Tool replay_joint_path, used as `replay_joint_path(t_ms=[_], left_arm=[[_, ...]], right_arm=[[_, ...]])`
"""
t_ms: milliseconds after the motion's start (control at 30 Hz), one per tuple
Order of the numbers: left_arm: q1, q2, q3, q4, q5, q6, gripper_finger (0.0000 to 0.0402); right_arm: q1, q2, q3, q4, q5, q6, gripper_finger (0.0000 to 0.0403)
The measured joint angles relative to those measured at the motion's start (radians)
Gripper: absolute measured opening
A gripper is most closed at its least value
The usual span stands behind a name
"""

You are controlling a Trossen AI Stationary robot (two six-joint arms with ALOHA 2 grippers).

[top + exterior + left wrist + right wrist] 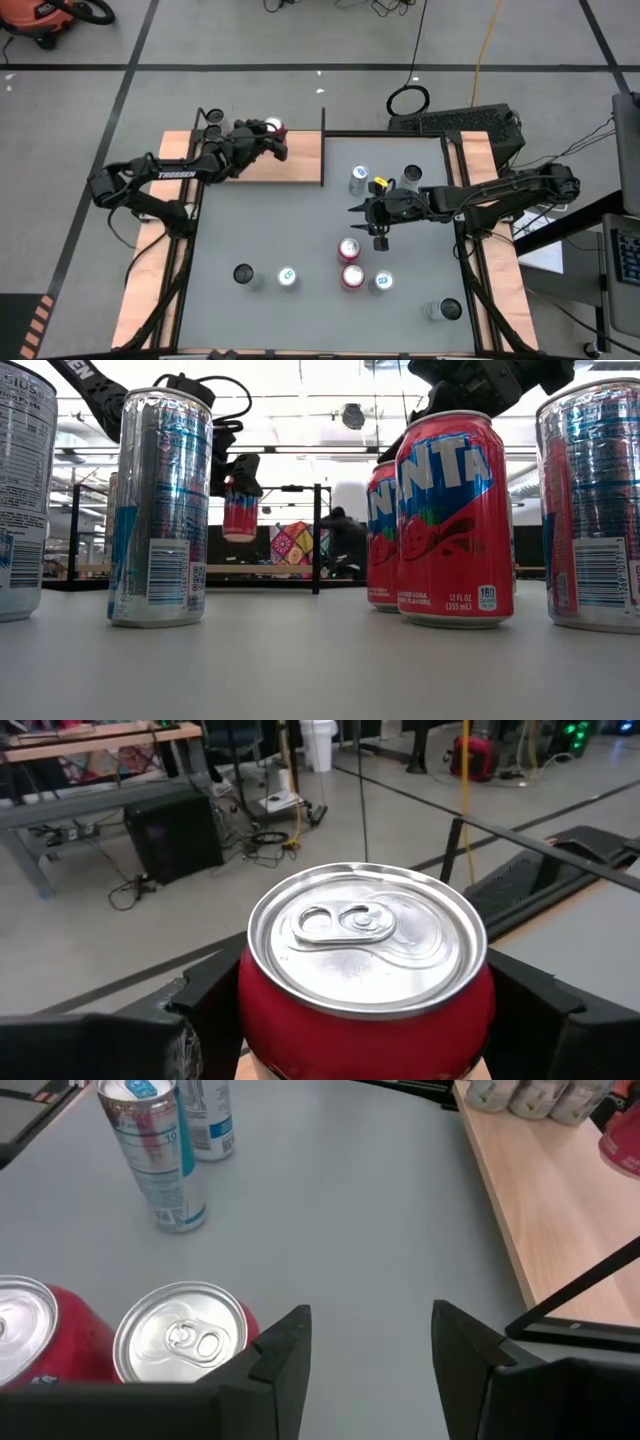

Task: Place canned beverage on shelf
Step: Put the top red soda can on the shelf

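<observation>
A red beverage can (365, 1020) with a silver top is upright in my left gripper (272, 137), which is shut on it over the far part of the shelf (265, 168), a light wood board with black posts. In the low view the can (240, 512) hangs above the board (250, 570). Over the middle right of the table my right gripper (370, 1350) stands open with nothing between its fingers, just beyond two red cans (185, 1335). My left gripper pinches the red can's side wall (255, 1025) between its two fingers (205, 1010), one on each side, just below the top rim. The fingers come nearly level from the table's left side. The can is upright and lifted clear of the shelf.
Cans stand at the shelf's left end (213, 120). On the grey table are two red cans (350, 262), silver and blue cans (288, 277) near the front, and two more (357, 178) by a small yellow thing (380, 185). A black post (323, 145) marks the shelf's right edge.
</observation>
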Motion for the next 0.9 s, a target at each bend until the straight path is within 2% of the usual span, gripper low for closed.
replay_joint_path(t_ms=[233, 900], left_arm=[[0.001, 0.029, -0.001, -0.096, -0.1, -0.057, 0.0293], [-0.001, 0.038, -0.001, -0.199, -0.123, -0.051, 0.0293]], right_arm=[[0.0, 0.0, 0.0, 0.009, 0.0, -0.011, 0.0141], [0.0, 0.0, -0.001, 0.009, 0.0, -0.012, 0.0141]])
